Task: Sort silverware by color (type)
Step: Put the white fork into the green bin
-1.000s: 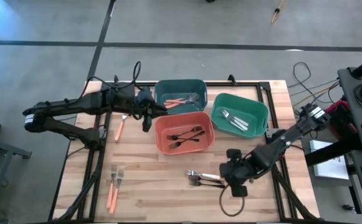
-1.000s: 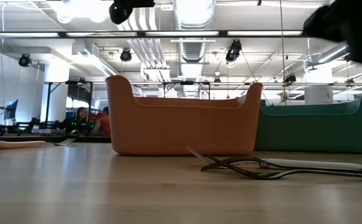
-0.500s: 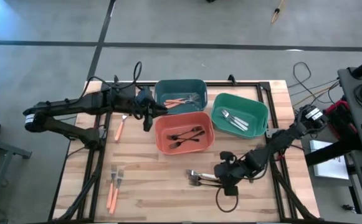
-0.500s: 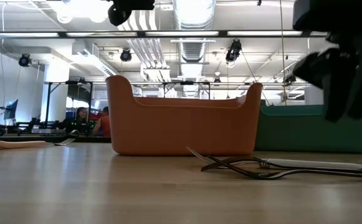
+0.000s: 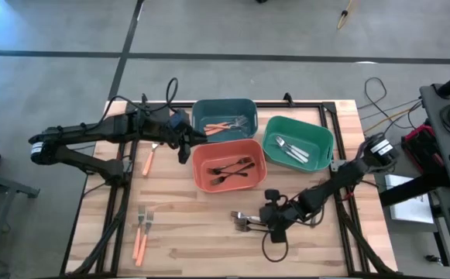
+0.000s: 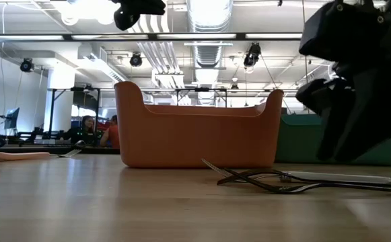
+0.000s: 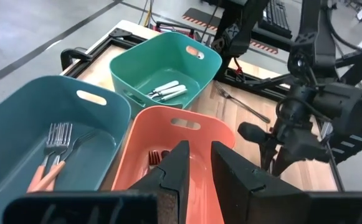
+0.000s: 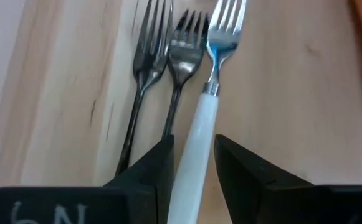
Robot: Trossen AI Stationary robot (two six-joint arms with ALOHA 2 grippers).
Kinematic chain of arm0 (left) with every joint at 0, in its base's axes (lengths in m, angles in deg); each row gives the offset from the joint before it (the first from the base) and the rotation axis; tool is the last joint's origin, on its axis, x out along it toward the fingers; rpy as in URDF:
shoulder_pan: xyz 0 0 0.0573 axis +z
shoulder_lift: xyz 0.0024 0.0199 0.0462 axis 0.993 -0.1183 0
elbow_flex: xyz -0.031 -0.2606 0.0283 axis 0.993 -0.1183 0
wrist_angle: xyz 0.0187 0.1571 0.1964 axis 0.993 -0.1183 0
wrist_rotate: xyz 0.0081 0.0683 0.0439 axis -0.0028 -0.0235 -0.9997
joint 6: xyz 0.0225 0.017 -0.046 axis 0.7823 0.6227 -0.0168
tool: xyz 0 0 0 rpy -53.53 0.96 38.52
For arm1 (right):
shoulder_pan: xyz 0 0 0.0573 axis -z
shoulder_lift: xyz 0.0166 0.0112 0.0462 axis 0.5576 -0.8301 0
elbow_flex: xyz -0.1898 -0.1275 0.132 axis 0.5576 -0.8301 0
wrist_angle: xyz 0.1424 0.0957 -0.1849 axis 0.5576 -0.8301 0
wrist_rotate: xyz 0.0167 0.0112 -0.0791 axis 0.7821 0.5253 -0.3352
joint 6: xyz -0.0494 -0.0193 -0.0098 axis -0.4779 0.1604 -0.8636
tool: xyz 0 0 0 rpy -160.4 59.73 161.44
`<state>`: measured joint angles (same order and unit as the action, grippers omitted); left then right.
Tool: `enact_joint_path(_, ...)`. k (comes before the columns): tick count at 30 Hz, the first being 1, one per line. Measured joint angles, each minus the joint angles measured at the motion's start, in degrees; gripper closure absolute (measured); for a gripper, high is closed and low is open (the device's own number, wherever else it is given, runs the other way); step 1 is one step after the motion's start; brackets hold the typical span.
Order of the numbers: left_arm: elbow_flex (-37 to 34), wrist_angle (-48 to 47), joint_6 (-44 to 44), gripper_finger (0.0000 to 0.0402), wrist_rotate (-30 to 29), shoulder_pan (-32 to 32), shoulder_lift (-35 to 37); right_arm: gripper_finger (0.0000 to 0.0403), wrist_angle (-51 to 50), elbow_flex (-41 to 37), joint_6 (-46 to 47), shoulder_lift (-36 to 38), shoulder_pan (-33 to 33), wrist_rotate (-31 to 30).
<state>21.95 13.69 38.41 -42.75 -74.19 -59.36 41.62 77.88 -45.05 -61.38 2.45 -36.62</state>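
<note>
The right gripper (image 8: 192,163) is lowered over the white-handled fork (image 8: 200,124), its fingers parted narrowly astride the handle, nothing yet held. Two dark forks (image 8: 156,68) lie just beside it on the desk (image 5: 201,225), so one could be pinched or nudged along. The left gripper (image 7: 196,165) hangs narrowly open above the orange-red bin (image 7: 187,134). Three bins are counted, and three forks by the right gripper.

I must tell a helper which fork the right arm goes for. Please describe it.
On the table, in front of the orange-red bin, three forks lie side by side. It is the white-handled fork between the right gripper's fingers; its two neighbours are all dark metal.
</note>
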Motion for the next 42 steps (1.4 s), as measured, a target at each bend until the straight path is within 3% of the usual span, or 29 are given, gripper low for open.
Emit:
enact_joint_path(12, 0.02, -0.02, -0.36, 0.0352, -0.08, 0.02, 0.00, 0.0313, 3.19, -1.84, 4.09, -1.26, 0.13, -0.10)
enact_joint_path(29, 0.02, -0.50, -0.34, 0.0352, -0.08, 0.02, 0.00, 0.0253, 5.95, -2.43, 4.09, -3.32, 1.23, -0.13)
enact_joint_path(36, 0.02, -0.87, -0.34, 0.0352, -0.06, 0.02, 0.00, 0.0277, 6.88, -3.04, 4.18, -3.35, 1.97, 0.55)
enact_joint_path(42, 0.03, -0.85, -0.39, 0.0352, -0.06, 0.02, 0.00, 0.0337, 6.96, -3.57, 3.92, -3.24, 3.44, 3.61)
